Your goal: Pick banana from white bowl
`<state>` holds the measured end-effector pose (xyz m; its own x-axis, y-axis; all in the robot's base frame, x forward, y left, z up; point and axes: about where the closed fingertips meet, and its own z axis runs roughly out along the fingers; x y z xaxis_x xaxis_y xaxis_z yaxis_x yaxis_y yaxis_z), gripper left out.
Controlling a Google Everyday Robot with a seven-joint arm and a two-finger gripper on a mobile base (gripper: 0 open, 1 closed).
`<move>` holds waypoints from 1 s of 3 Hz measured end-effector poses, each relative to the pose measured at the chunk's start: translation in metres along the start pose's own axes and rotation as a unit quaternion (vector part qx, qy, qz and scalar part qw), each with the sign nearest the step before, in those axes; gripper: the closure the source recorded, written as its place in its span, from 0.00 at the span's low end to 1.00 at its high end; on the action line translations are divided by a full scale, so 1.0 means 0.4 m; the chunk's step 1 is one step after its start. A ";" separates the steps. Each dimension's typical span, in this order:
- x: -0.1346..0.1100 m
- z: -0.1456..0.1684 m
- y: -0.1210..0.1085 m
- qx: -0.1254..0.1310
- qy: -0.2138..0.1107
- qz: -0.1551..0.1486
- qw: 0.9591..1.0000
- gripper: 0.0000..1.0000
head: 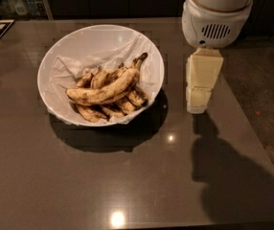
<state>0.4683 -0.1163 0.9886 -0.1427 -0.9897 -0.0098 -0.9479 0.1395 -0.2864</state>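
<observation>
1. A dark, glossy desk (127, 186) fills the view. A white bowl (96, 40) sits toward the far left of it, well in from the near edge.
2. The bowl is lined with crumpled white paper (62, 73) and holds a small heap of spotted fruit.
3. The banana (106, 91), the longest one, lies on top of the heap. It curves from the bowl's left side up to a dark stem tip pointing toward the far right corner of the desk. Shorter bananas (101, 111) lie under and beside it, touching it.
4. The robot's cream-coloured hand (197, 104) hangs pointing down near the right edge of the desk. It is just beside the bowl, outside the rim, and holds nothing. I cannot tell whether it is released or clenched.
5. Likely risks:
   - Crossing low toward the fruit could knock the rim and slide or tip the bowl.
   - The crowded heap could make the hand catch a shorter banana or a fold of paper.
   - The soft, overripe skin could bruise or slip under a hard squeeze.
</observation>
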 end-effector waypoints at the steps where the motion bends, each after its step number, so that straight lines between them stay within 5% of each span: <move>1: -0.115 -0.033 0.005 0.018 0.011 -0.029 0.999 0.00; 3: -0.209 -0.048 0.005 0.056 -0.008 -0.064 0.996 0.00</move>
<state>0.4726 -0.0328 1.0073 -0.0172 -0.9997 0.0188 -0.9203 0.0085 -0.3912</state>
